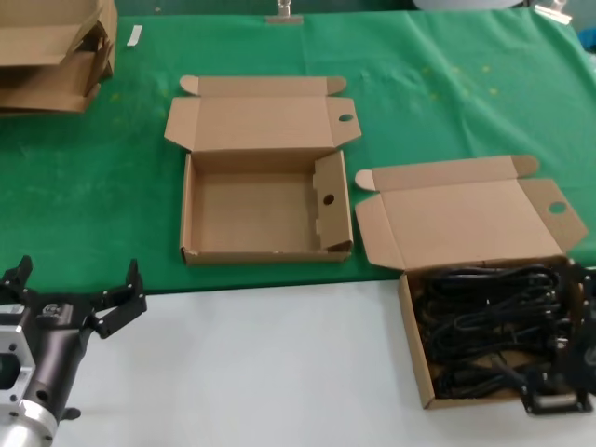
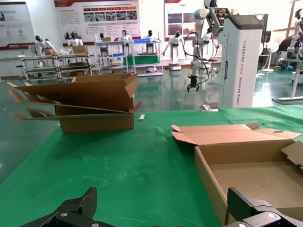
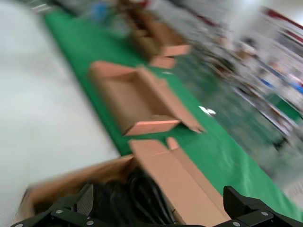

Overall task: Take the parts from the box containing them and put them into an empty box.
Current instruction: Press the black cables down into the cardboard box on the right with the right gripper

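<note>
Black power cords [image 1: 484,321] lie in looped bundles inside the wide box [image 1: 414,346] at the front right, whose lid [image 1: 466,219] is folded back. My right gripper [image 1: 573,345] hangs over that box's right side. In the right wrist view it [image 3: 158,203] is open, with the cords [image 3: 128,198] and the lid [image 3: 175,179] below its spread fingers. The empty squarish box [image 1: 196,209] stands open on the green cloth at the centre. My left gripper [image 1: 79,275] waits open at the front left, holding nothing, and the empty box [image 2: 213,177] is just beyond it.
A stack of open cardboard boxes [image 1: 51,56] sits at the far left corner of the green cloth [image 1: 438,84]. The front strip of the table [image 1: 270,363] is white. The empty box's wall flap with a round hole [image 1: 328,200] stands inside its right wall.
</note>
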Available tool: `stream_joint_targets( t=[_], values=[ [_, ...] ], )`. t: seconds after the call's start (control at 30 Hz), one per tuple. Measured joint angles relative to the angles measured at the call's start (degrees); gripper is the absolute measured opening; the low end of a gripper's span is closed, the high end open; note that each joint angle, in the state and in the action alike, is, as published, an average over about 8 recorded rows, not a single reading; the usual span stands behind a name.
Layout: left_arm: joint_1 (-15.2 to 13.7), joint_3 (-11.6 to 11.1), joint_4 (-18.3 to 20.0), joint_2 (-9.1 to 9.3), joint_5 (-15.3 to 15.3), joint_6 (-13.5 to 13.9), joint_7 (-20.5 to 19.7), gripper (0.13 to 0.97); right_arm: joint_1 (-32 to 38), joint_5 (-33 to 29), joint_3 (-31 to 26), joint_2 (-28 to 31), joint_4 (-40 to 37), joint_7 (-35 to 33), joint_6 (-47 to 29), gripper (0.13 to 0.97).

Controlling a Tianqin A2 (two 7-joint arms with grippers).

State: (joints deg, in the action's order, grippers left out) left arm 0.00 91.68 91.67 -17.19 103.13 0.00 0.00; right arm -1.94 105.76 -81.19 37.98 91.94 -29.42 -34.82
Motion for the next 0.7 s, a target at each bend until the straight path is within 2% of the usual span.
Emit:
stream_joint_targets(
  t=[0.17, 0.33, 0.7],
  values=[
    [0.00, 0.00, 0.00, 0.00, 0.00, 0.00, 0.00, 0.966, 1.95, -0.50, -0.70, 5.65, -2.04, -10.21, -7.19, 0.966],
    [0.00, 0.00, 0.00, 0.00, 0.00, 0.00, 0.00, 0.966, 5.75, -1.85, -2.78, 8.13, -4.49, -17.83, -10.36, 0.966],
    [0.00, 0.00, 0.00, 0.00, 0.00, 0.00, 0.00, 0.966, 18.21, -7.96, -11.62, 5.95, -13.18, -23.83, -8.35, 0.966]
  ],
)
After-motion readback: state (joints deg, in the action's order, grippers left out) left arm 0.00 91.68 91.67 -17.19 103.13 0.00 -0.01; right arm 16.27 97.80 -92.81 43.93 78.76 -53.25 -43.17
